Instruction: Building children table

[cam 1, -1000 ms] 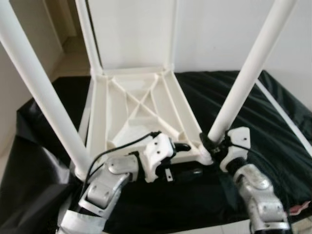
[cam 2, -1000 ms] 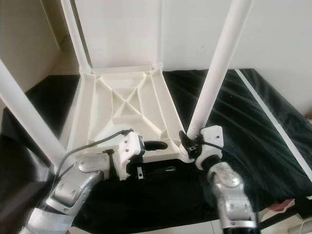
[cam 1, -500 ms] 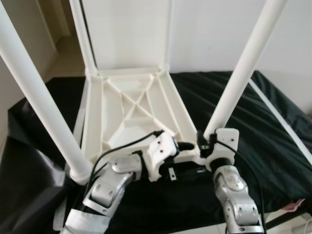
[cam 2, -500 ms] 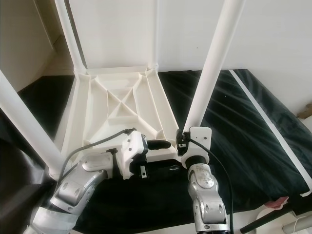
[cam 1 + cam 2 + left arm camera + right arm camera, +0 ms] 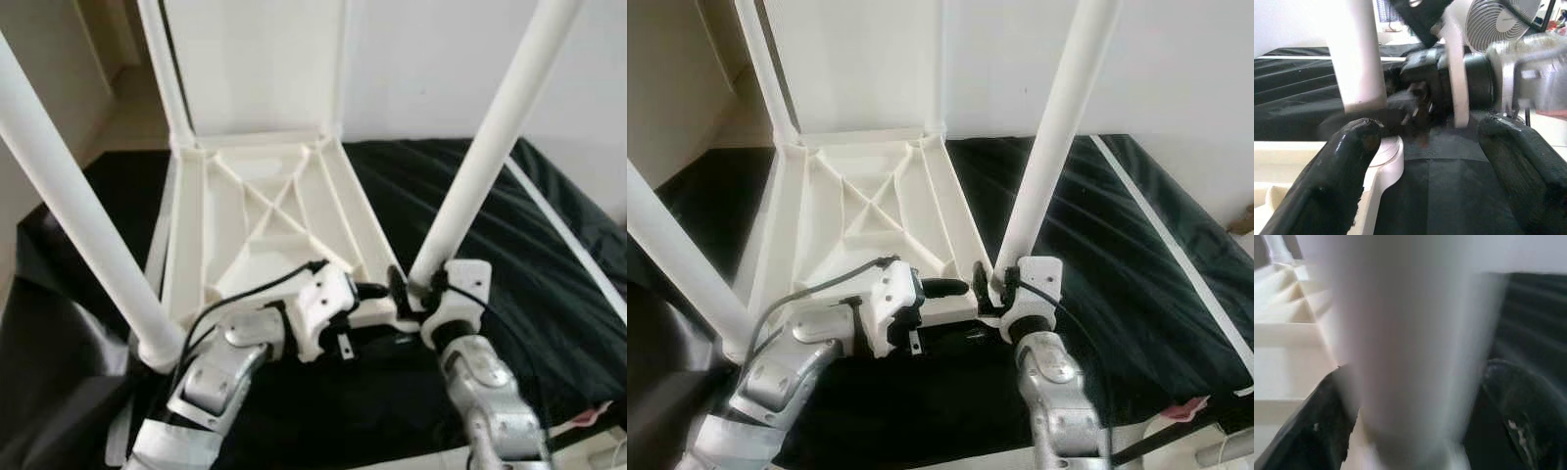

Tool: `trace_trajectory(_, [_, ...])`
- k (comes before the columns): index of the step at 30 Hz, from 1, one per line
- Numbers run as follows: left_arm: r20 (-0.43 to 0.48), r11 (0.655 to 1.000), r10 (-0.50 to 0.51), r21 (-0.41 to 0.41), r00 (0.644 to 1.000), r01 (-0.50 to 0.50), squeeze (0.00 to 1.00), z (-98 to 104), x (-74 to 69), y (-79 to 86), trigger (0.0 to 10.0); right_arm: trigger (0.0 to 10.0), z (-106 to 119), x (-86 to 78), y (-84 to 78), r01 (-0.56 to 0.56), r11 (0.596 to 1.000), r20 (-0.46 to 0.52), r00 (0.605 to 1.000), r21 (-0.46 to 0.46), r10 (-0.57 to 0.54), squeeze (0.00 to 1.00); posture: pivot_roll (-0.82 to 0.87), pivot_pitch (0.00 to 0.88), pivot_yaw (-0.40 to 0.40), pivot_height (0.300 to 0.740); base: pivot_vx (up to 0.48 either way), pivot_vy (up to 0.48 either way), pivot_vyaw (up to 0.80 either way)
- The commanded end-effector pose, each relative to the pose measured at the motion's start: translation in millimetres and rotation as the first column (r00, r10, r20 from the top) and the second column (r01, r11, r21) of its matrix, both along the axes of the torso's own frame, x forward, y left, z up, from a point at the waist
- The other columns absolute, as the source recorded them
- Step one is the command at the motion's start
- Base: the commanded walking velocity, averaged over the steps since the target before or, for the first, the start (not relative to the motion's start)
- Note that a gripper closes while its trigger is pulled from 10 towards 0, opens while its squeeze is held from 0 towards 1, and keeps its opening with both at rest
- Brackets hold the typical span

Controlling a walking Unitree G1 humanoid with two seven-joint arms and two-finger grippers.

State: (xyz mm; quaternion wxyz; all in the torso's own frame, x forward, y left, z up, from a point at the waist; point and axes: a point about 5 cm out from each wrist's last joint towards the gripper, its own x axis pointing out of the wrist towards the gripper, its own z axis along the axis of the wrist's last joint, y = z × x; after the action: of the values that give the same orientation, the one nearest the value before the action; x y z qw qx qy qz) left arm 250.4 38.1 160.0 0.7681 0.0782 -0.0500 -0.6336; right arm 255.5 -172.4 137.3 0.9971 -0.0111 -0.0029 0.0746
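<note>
The right gripper [image 5: 997, 290] clasps the near white cylindrical plastic leg [image 5: 1050, 157] of the upturned white plastic tabletop [image 5: 867, 211]; the left gripper [image 5: 955, 311], fingers spread, straddles its near edge.

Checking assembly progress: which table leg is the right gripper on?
The near-right leg, at its base; the right gripper straddles it. The other legs stand apart.

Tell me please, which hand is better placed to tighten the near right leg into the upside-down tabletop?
The right hand, probably. Its fingers sit on both sides of the near right leg at the base, by the corner socket. The left hand lies open at the tabletop's near edge, beside that corner, seemingly steadying it.
</note>
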Motion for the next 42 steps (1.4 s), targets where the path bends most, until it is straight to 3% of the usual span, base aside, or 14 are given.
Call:
trace_trajectory(1, [0.012, 0.995, 0.096, -0.019, 0.995, -0.095, 0.00, 2, 6.2, 0.0, 10.0, 10.0, -2, -2.7, -5.2, -0.018, 1.000, -0.001, 1.000, 0.003, 0.018, 0.00, -0.05, 0.000, -0.036, 0.740, 0.000, 0.000, 0.00])
trace_trajectory(3, [0.013, 0.995, 0.096, -0.019, 0.995, -0.096, 0.00, 2, 6.6, 0.1, 10.0, 10.0, 0, -2.4, -13.2, -0.049, 0.999, 0.001, 0.999, -0.024, 0.049, 0.00, -0.06, 0.000, -0.034, 0.740, 0.000, 0.000, 0.00])
trace_trajectory(5, [0.014, 0.995, 0.094, -0.019, 0.995, -0.094, 0.00, 2, 6.8, 0.4, 10.0, 10.0, 5, 0.8, -27.0, -0.157, 0.984, 0.006, 0.987, -0.080, 0.158, 0.00, -0.06, 0.000, -0.030, 0.740, 0.000, 0.000, 0.00])
trace_trajectory(7, [0.014, 0.995, 0.094, -0.019, 0.995, -0.094, 0.00, 2, 6.8, 0.4, 10.0, 10.0, 5, 0.8, -27.0, -0.157, 0.984, 0.006, 0.987, -0.080, 0.158, 0.00, -0.06, 0.000, -0.030, 0.740, 0.000, 0.000, 0.00])
trace_trajectory(9, [0.016, 0.996, 0.091, -0.017, 0.996, -0.091, 0.00, 2, 7.5, 0.5, 10.0, 10.0, 9, 5.3, -33.7, -0.255, 0.959, -0.007, 0.967, -0.125, 0.256, 0.00, -0.06, 0.000, -0.025, 0.740, 0.000, 0.000, 0.00])
trace_trajectory(13, [0.027, 0.996, 0.085, -0.015, 0.996, -0.085, 0.00, 4, 9.1, 0.1, 10.0, 10.0, 6, 17.8, -29.7, -0.435, 0.877, -0.085, 0.900, -0.204, 0.427, 0.00, -0.05, 0.000, -0.023, 0.740, 0.000, 0.000, 0.00])
trace_trajectory(19, [0.034, 0.996, 0.092, -0.016, 0.995, -0.092, 0.00, 6, 10.4, 1.0, 10.0, 10.0, 2, 31.7, -20.9, -0.550, 0.801, -0.147, 0.835, -0.237, 0.530, 0.00, -0.02, 0.000, -0.034, 0.740, 0.000, 0.000, 0.00])
trace_trajectory(25, [0.037, 0.995, 0.102, -0.017, 0.994, -0.101, 0.00, 6, 10.0, 2.2, 10.0, 10.0, 2, 39.6, -16.3, -0.581, 0.778, -0.152, 0.814, -0.238, 0.561, 0.00, -0.02, 0.000, -0.037, 0.740, 0.000, 0.000, 0.00])
trace_trajectory(26, [0.038, 0.994, 0.107, -0.018, 0.994, -0.107, 0.00, 7, 9.6, 3.0, 10.0, 8.4, 2, 42.6, -13.4, -0.591, 0.772, -0.149, 0.807, -0.234, 0.572, 0.00, 0.00, 0.000, -0.043, 0.740, 0.000, 0.000, 0.00])
trace_trajectory(27, [0.038, 0.994, 0.107, -0.018, 0.994, -0.107, 0.00, 7, 9.6, 3.0, 10.0, 8.4, 2, 42.6, -13.4, -0.591, 0.772, -0.149, 0.807, -0.234, 0.572, 0.00, 0.00, 0.000, -0.043, 0.740, 0.000, 0.000, 0.00])
trace_trajectory(28, [0.038, 0.993, 0.113, -0.020, 0.993, -0.112, 0.00, 7, 9.4, 3.5, 10.0, 0.0, 2, 44.9, -12.2, -0.596, 0.771, -0.142, 0.803, -0.224, 0.579, 0.00, 0.00, 0.000, -0.044, 0.740, 0.000, 0.000, 0.00])
trace_trajectory(38, [0.041, 0.993, 0.115, -0.024, 0.992, -0.115, 0.00, 8, 11.2, 3.0, 10.0, 0.0, -1, 42.2, -21.3, -0.597, 0.779, -0.151, 0.802, -0.194, 0.578, 0.00, -0.02, 0.000, -0.038, 0.740, 0.000, 0.000, 0.00])
trace_trajectory(41, [0.044, 0.994, 0.107, -0.029, 0.993, -0.106, 0.00, 9, 12.6, 0.6, 10.0, 0.0, -4, 37.7, -27.3, -0.557, 0.810, -0.144, 0.830, -0.180, 0.539, 0.00, -0.03, 0.000, -0.036, 0.740, 0.000, 0.000, 0.00])
trace_trajectory(42, [0.044, 0.994, 0.106, -0.030, 0.993, -0.105, 0.00, 9, 13.0, 0.2, 10.0, 0.5, -5, 37.3, -28.2, -0.539, 0.824, -0.137, 0.842, -0.175, 0.522, 0.00, -0.04, 0.000, -0.034, 0.740, 0.000, 0.000, 0.00])
